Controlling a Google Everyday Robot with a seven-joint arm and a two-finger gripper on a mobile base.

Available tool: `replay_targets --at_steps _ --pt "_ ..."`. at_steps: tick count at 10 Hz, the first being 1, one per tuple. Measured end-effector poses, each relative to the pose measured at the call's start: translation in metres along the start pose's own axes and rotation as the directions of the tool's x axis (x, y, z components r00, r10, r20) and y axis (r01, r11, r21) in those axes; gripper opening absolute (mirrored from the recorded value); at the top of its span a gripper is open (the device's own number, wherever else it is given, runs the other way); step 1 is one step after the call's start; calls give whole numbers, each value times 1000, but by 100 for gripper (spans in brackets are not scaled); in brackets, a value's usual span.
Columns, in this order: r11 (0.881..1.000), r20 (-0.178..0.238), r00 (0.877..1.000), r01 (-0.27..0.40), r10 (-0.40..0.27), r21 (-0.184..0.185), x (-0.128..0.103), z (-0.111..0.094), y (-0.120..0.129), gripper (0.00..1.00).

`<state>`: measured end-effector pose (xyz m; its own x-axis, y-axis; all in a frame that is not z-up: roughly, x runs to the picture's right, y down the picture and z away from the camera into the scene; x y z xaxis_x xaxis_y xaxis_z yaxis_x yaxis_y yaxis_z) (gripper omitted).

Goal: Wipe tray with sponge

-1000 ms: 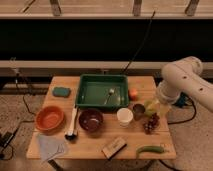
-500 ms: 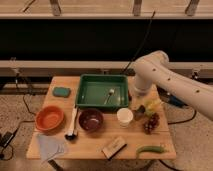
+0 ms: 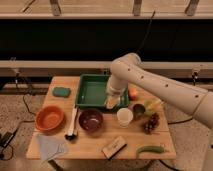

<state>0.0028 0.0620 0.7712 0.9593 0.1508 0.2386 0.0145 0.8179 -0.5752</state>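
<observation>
Single camera is looking down from high in front at the whole bench [image 3: 86, 147], mid-range, facing the rear rail [image 3: 60, 64]; gripper [image 3: 112, 101] is sitting mid-frame over the tray [image 3: 91, 92].

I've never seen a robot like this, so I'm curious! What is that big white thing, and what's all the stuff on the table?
That big white thing is a robot's arm, reaching in from the right side of the picture. At its end is a claw, which hangs over the right part of the dark-green tray. I can't tell whether the claw holds anything.

There is one picture, taken from in front of the wooden table, looking steeply downward.

The teal sponge for wiping lies on the table, left of the tray, and nothing touches it. Nearer the camera are an orange bowl, a dark bowl, a white cup, grapes, a grey-blue cloth and a tan block.
</observation>
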Motion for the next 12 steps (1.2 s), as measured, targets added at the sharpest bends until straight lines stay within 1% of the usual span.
replay_targets --at_steps 2,3,4,10,11,12 --pt "1000 77 997 10 -9 -12 -36 21 -8 65" --pt "1000 100 995 17 -15 -12 -46 27 -8 65" --pt "1000 105 994 18 -17 -10 -48 28 -8 65" --pt "1000 109 994 14 -12 -12 -46 28 -8 65" --pt "1000 123 992 9 -8 -5 -47 30 -7 65" --pt "1000 145 989 -6 6 2 -52 37 -9 65"
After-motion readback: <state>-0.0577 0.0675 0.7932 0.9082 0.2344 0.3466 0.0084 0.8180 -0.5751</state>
